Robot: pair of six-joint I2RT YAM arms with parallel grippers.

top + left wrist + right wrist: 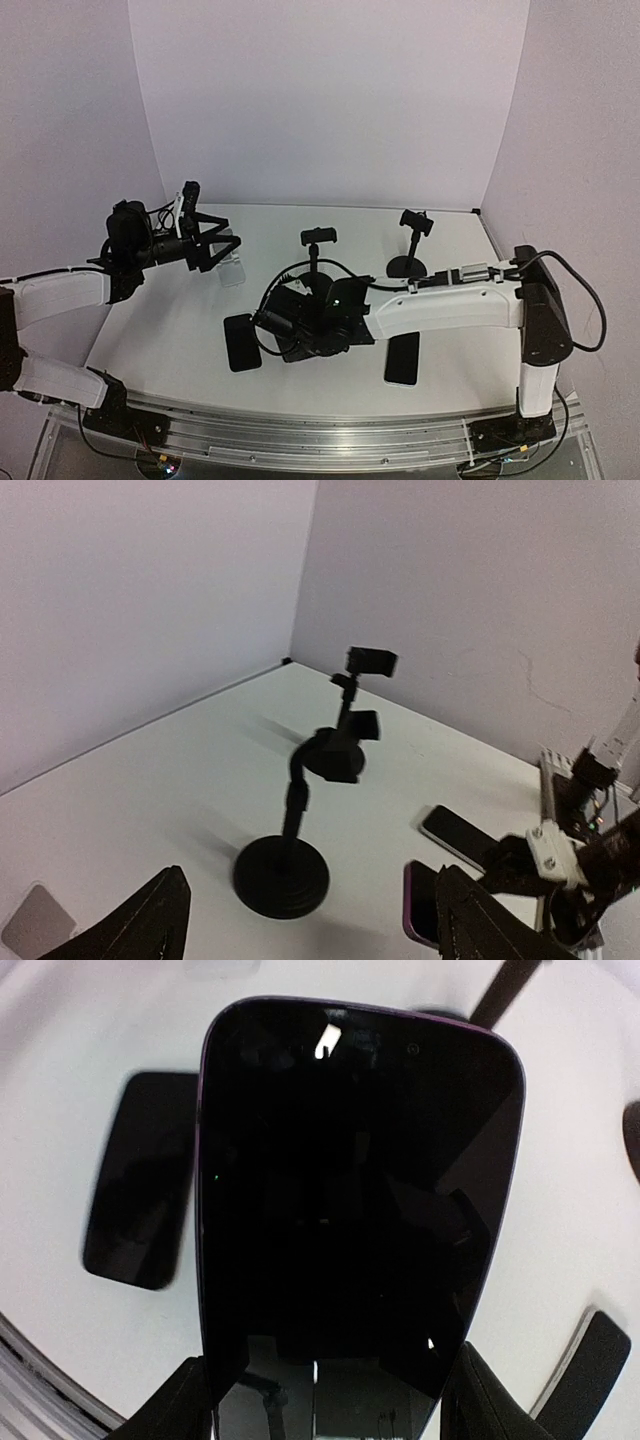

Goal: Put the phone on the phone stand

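the phone is showing a glossy black glass face, mirroring small lights, with a smooth purple rim looking like plastic. the table is reading as matt white and smooth. the phone stand is looking matt black, its material hard to tell. the right arm is wearing smooth white plastic shells with a soft sheen. the rail is gleaming like brushed metal.
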